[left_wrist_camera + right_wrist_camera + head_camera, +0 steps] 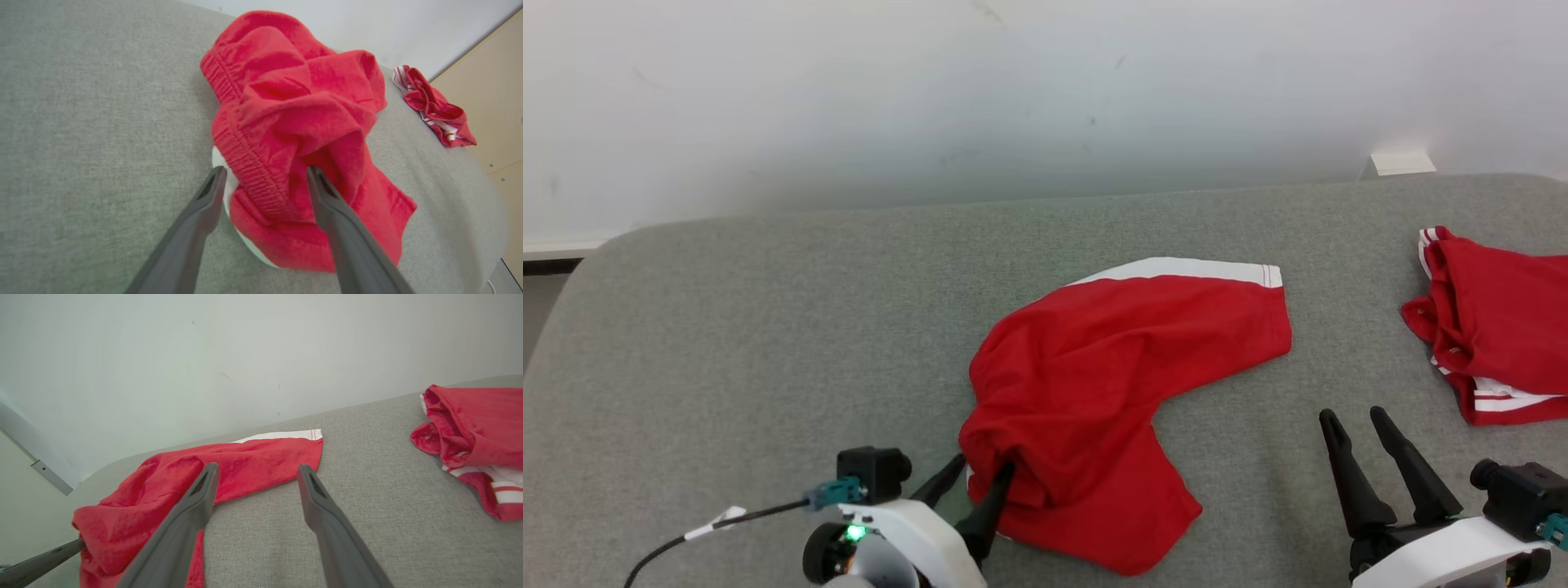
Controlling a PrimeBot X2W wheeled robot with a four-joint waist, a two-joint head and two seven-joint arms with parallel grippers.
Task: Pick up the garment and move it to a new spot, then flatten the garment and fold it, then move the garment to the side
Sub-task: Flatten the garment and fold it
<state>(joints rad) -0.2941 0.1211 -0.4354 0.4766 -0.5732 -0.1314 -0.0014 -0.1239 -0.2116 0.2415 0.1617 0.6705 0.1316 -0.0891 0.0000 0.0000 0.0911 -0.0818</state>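
Observation:
The garment (1111, 367), red shorts with a white side stripe, lies crumpled in the middle of the grey padded surface (768, 327). My left gripper (984, 467) is at the garment's near-left end and is open. In the left wrist view the ribbed waistband (249, 175) bunches between the left gripper's (265, 171) two spread fingers; the right finger (327, 200) presses into a fold. My right gripper (1352, 415) stands open over bare fabric, right of the garment. In the right wrist view the right gripper (258, 468) points toward the garment's (253, 455) leg.
A second red garment with white stripes (1494, 327) lies bunched at the right edge of the surface. A pale wall runs behind, with a small white block (1401, 163) at the back right. The surface's left half is bare.

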